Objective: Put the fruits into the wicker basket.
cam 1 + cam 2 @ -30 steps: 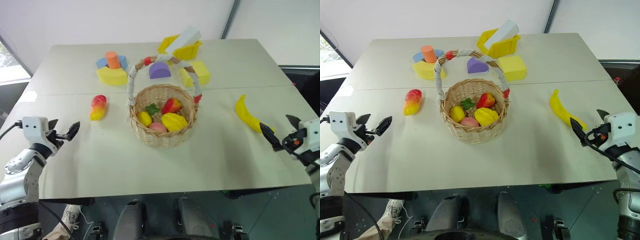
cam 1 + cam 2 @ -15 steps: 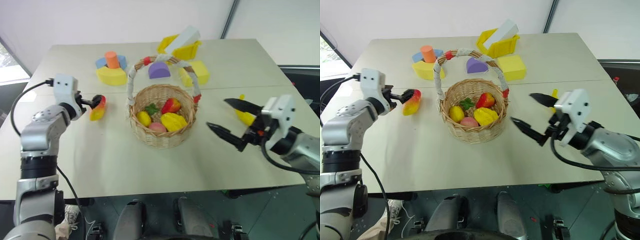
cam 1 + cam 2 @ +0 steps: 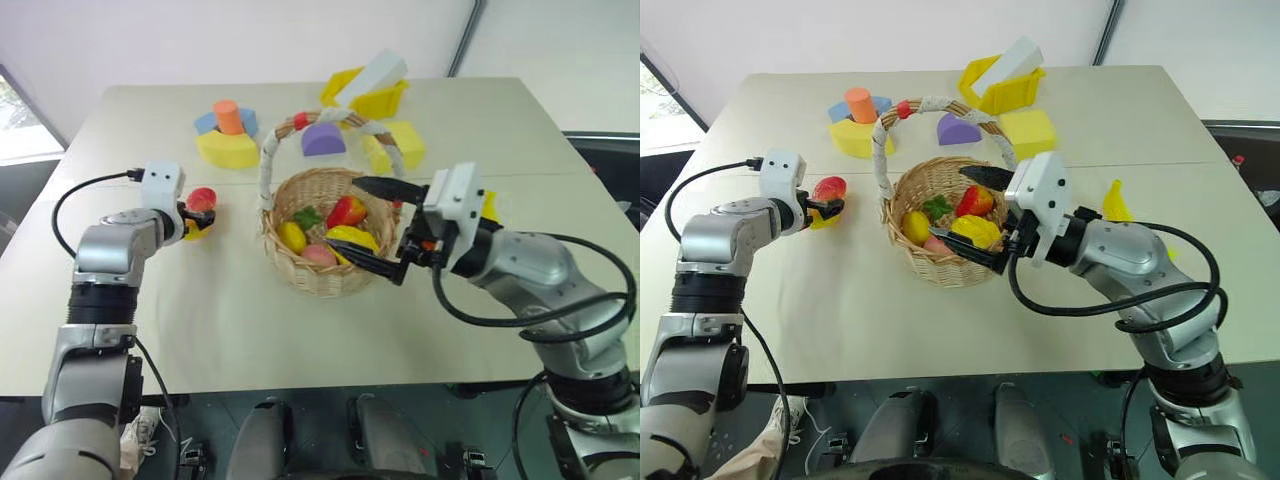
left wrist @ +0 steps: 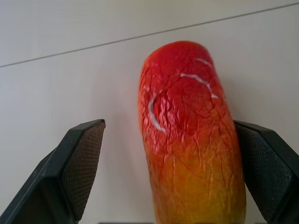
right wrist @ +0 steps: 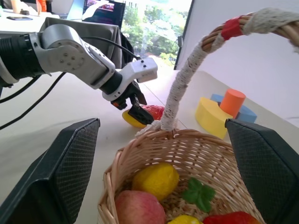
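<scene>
So the left gripper (image 4: 159, 177) has its jaws spread wide around the red-and-yellow mango-like fruit (image 4: 189, 135), which lies flat on the counter (image 3: 300, 340) toward its left edge, beside the wicker basket (image 3: 325, 235). From the wrist view the fruit sits way off-centre between the pads, right up against one of them with a big gap to the other, so I'd nudge the hand sideways to centre it before squeezing, otherwise the closing jaw probably just rolls it away. Grab it around the fat middle, not the tapered end. The right gripper (image 3: 380, 228) is released too, jaws hovering above the basket's right-hand side with nothing in them, maybe to steady it for the drop. Basket already has a few small fruits (image 3: 950, 220) inside. The banana (image 3: 1114, 203) is mostly hidden behind the right arm near the counter's right edge, only its tip pokes out. Can't tell whether that near pad is actually touching the mango yet.
</scene>
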{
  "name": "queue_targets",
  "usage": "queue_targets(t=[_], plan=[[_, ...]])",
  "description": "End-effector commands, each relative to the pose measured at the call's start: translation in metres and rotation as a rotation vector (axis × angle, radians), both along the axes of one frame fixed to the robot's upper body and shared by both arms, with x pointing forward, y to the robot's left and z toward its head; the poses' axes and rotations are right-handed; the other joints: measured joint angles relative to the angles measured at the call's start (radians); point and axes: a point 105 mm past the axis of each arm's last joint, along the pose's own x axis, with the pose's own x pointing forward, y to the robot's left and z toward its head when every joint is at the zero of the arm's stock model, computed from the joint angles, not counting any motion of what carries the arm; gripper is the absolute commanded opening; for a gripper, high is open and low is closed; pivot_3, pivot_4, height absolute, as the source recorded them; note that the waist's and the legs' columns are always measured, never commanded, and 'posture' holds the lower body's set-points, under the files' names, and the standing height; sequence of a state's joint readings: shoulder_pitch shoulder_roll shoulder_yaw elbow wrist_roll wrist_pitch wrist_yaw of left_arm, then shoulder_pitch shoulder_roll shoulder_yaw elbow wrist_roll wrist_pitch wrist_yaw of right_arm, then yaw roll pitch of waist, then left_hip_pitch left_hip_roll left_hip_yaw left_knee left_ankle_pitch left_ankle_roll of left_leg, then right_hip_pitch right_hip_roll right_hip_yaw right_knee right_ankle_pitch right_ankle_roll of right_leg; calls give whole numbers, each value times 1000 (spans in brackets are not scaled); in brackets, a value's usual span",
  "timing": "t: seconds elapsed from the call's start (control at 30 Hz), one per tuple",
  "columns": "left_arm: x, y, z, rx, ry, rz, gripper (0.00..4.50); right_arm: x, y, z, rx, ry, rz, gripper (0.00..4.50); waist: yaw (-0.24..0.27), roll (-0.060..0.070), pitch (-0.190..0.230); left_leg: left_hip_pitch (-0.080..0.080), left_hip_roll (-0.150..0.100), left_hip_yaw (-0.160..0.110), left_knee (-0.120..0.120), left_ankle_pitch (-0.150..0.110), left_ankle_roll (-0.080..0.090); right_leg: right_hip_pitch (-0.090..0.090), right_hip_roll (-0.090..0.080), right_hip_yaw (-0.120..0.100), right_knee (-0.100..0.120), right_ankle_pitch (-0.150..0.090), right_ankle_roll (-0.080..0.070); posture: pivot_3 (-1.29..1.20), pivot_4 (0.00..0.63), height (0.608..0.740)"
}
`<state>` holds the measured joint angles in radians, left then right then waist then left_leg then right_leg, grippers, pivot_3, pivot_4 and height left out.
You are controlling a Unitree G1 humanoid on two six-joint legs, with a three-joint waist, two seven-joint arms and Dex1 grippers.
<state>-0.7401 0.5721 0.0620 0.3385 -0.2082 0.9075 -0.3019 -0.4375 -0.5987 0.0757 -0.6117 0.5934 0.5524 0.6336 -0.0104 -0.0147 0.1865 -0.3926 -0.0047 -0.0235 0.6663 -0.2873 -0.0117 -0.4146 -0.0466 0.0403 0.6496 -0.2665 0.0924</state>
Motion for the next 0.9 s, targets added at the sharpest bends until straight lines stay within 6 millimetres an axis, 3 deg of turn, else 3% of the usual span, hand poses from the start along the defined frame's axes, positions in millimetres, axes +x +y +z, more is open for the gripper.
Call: queue_targets(t=[0.03, 0.07, 0.13, 0.3, 0.43, 0.5, 0.57, 0.7, 0.83, 0.9], plan=[[8, -3, 15, -7, -46, -14, 4493, -8, 7, 7, 21, -55, 26, 4470, -1, 0, 0, 0, 0, 0, 0, 0, 0, 0, 0, 0, 0, 0, 0, 0, 150, 740], [9, -6, 14, -24, -43, -22, 4493, -10, 9, 6, 24, -55, 28, 4470, -1, 0, 0, 0, 0, 0, 0, 0, 0, 0, 0, 0, 0, 0, 0, 0, 150, 740], [11, -8, 12, -41, -45, -30, 3928, -13, 13, 4, 27, -54, 29, 4500, -1, 0, 0, 0, 0, 0, 0, 0, 0, 0, 0, 0, 0, 0, 0, 0, 150, 740], [13, -6, 16, -49, -76, -16, 1865, -20, 20, 0, 30, -51, 28, 4500, -3, 0, 0, 0, 0, 0, 0, 0, 0, -1, 0, 0, 1, 0, 0, 0, 150, 740], [7, 10, 22, 4, -100, 6, 1810, -21, 19, -5, 19, -51, 20, 4500, -4, 0, 0, 0, 0, 0, 0, 0, -1, -1, 0, 0, 1, 0, 0, 0, 150, 740], [-3, 18, 36, 7, -179, -30, 1810, -19, 11, -6, 9, -55, -1, 4500, -7, 0, 0, 0, 0, 0, 0, 0, -1, -2, 0, 0, 2, 0, 0, 0, 150, 740], [-23, 14, 55, -41, -273, -151, 1810, -13, -2, -5, 2, -60, -34, 4500, -12, 0, 0, 0, 1, 1, -1, 0, -1, -3, -1, 2, 2, 0, 0, 0, 150, 740], [-80, -27, 97, -209, -414, -539, 1810, -1, -27, -1, 0, -54, -99, 4500, 0, -1, 0, -3, 1, 2, -1, 1, -2, -6, -3, 3, 2, 0, 0, 0, 150, 740], [-123, -81, 115, -293, -391, -853, 1810, 6, -47, -2, -22, -43, -150, 4500, 11, -2, 0, -5, 0, 0, -1, 1, -3, -5, -6, 1, 1, 0, -1, 0, 150, 740], [-129, -102, 116, -308, -375, -926, 1810, 8, -52, -1, -29, -42, -166, 4500, 11, -2, 0, -3, -1, 0, 0, 1, -3, -3, -6, 1, 0, 0, -1, 0, 150, 740]])
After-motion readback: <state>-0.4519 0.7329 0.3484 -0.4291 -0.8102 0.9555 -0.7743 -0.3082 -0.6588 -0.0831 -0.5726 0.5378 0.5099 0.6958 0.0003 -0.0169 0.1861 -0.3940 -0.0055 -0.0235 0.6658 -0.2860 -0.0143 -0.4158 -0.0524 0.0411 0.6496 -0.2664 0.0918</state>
